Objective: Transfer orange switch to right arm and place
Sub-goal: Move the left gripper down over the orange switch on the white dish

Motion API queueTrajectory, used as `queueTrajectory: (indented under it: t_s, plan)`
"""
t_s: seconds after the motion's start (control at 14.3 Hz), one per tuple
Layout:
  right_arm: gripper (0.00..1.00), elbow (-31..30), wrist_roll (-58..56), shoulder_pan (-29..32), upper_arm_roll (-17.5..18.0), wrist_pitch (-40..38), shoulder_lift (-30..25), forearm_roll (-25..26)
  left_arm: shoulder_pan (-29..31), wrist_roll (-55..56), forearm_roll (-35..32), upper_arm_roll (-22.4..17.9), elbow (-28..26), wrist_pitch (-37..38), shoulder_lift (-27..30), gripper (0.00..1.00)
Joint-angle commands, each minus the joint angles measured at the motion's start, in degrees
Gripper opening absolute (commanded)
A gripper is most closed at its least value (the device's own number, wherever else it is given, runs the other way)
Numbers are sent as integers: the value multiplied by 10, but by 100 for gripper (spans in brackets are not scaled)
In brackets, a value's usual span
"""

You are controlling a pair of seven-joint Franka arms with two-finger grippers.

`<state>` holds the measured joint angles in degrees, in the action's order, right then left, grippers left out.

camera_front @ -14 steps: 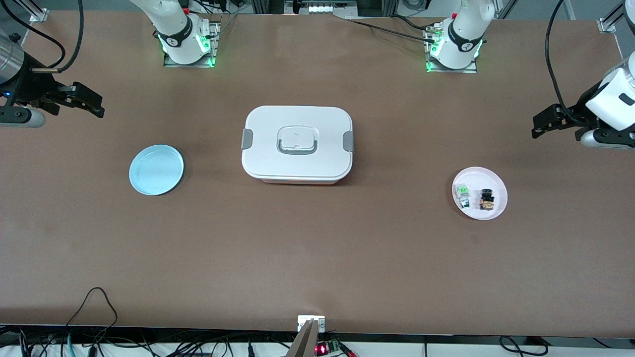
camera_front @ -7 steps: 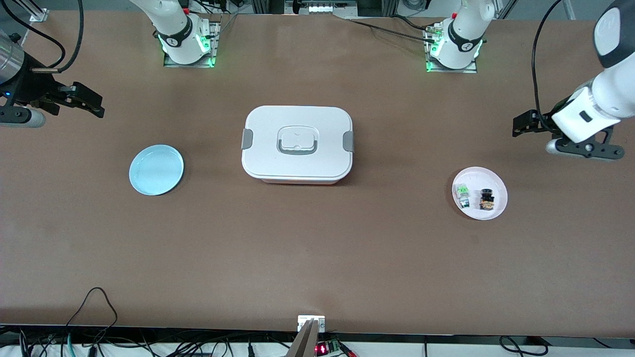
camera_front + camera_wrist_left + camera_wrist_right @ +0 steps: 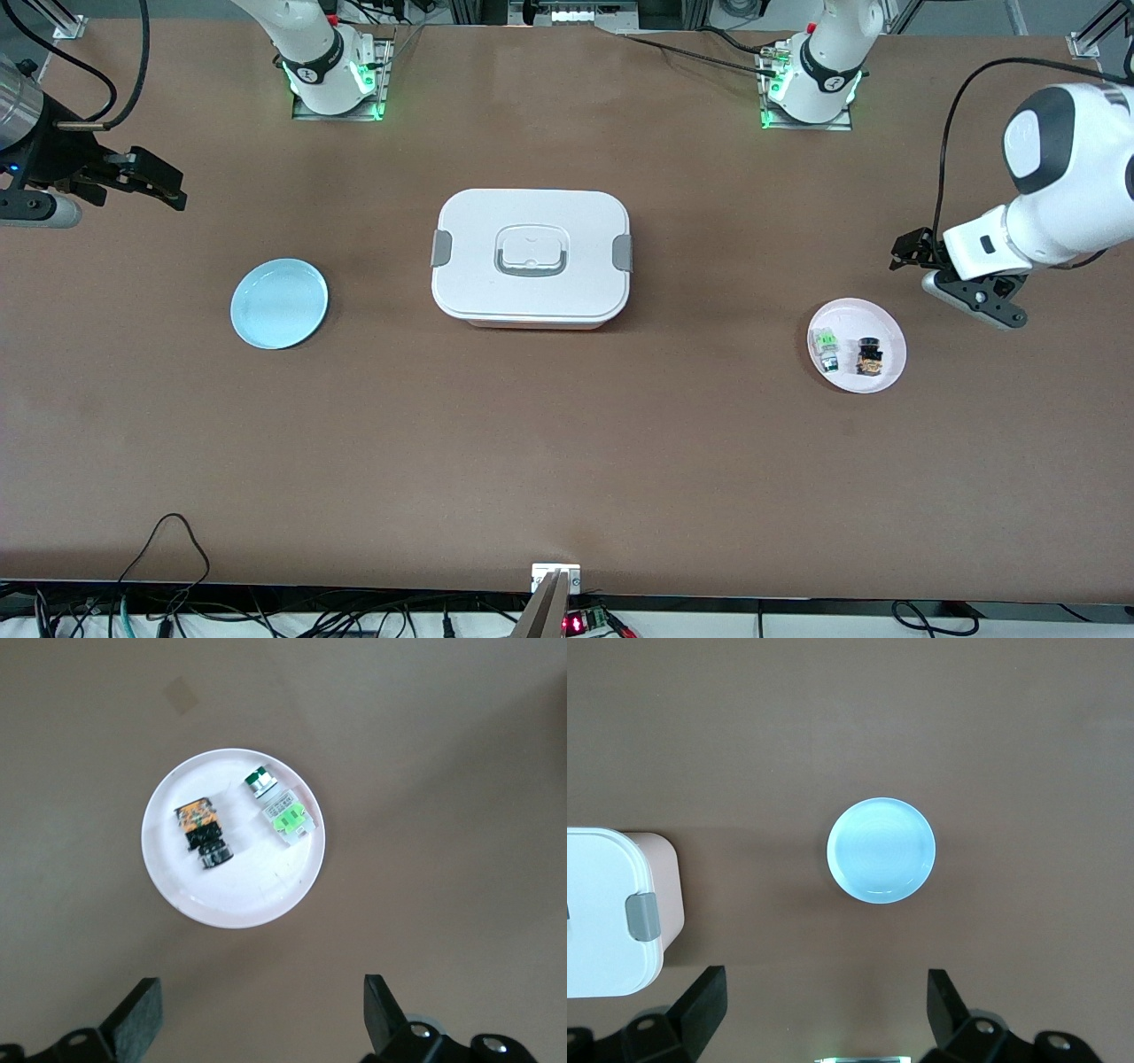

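The left pincer (image 3: 905,251) has been swung inward over the counter (image 3: 567,461), nearer the white plate (image 3: 889,323), fingers apart.

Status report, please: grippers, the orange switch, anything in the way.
Left gripper open, in the air near the pink plate. Right gripper open, waiting at its end. Orange switch lies on the plate beside green switch. Nothing blocks it.

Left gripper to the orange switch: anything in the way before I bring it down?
Nothing. In the left wrist view, only bare table and the white plate's rim lie between the open left gripper and the orange switch; the green-and-white switch sits beside it.
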<state>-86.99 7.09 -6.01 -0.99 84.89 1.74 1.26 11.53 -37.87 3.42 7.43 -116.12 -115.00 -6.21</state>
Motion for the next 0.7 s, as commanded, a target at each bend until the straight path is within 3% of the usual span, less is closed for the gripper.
queueTrajectory:
  t_s: [0.0,0.35,0.63]
  plan:
    - [100,-6,-7,1,2,-3,-9,0,16,-132,17,1,-3,-39,-41,100]
    - [100,-6,-8,1,1,-3,-16,-1,19,-348,17,1,-17,-128,-113,100]
    - [100,-8,-8,1,2,-2,-15,-2,22,-445,14,1,-18,-206,-153,100]
